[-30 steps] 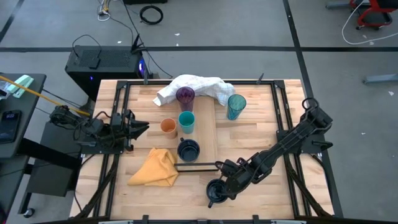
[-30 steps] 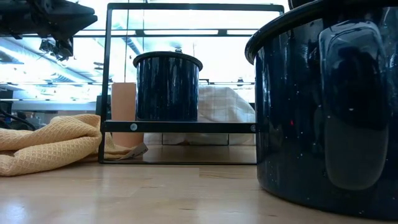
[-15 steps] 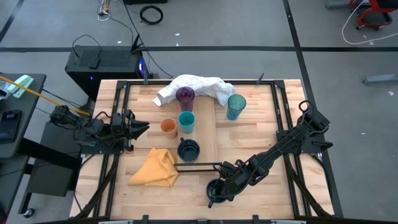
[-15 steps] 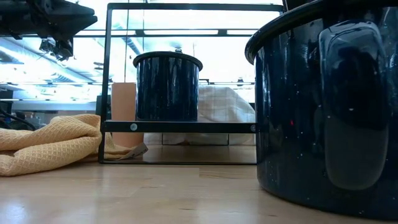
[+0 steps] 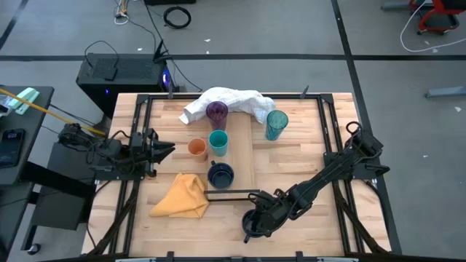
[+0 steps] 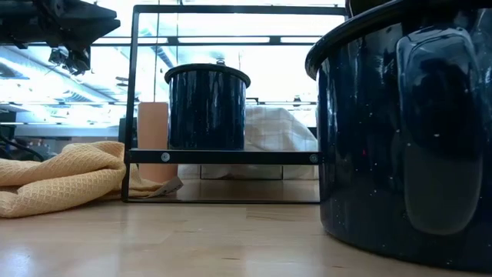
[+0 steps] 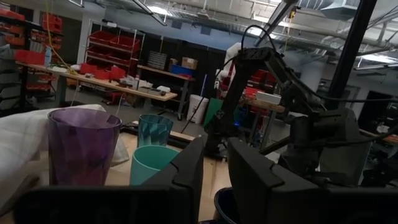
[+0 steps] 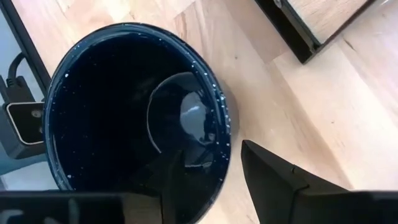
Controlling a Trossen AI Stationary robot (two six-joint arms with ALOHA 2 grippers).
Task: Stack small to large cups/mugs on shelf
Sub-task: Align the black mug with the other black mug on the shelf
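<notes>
Slatted wooden tabletop [image 5: 291, 167] fills the middle of the high view, with grey floor around it. Nearest the lower edge, a dark navy mug [image 5: 253, 223] is seen standing upright on the tabletop, below the dark-rimmed end of the shelf [image 5: 244, 156]. The right gripper [image 5: 263, 216] is placed over this mug; in the right wrist view one finger is seen inside the rim and the other outside it, so the jaws are set astride the mug wall [image 8: 214, 124], parted and not pressed onto it. In the low view the same mug [image 6: 400, 131] fills the right side of the frame.

A yellow cloth [image 5: 182, 196] is seen lower left of centre. Just above it, a second navy mug [image 5: 220, 175] is set on the shelf near its dark rim. Farther up, a short orange cup [image 5: 197, 148] and a short teal cup [image 5: 218, 143] are placed side by side. Beyond them stands a purple tumbler [image 5: 216, 113], and a teal tumbler [image 5: 277, 124] stands to the right of the shelf. A white cloth [image 5: 229, 100] is draped at the upper edge.

The left gripper [image 5: 164, 150] is held at the left of the table, its fingers narrowly parted and holding nothing.
</notes>
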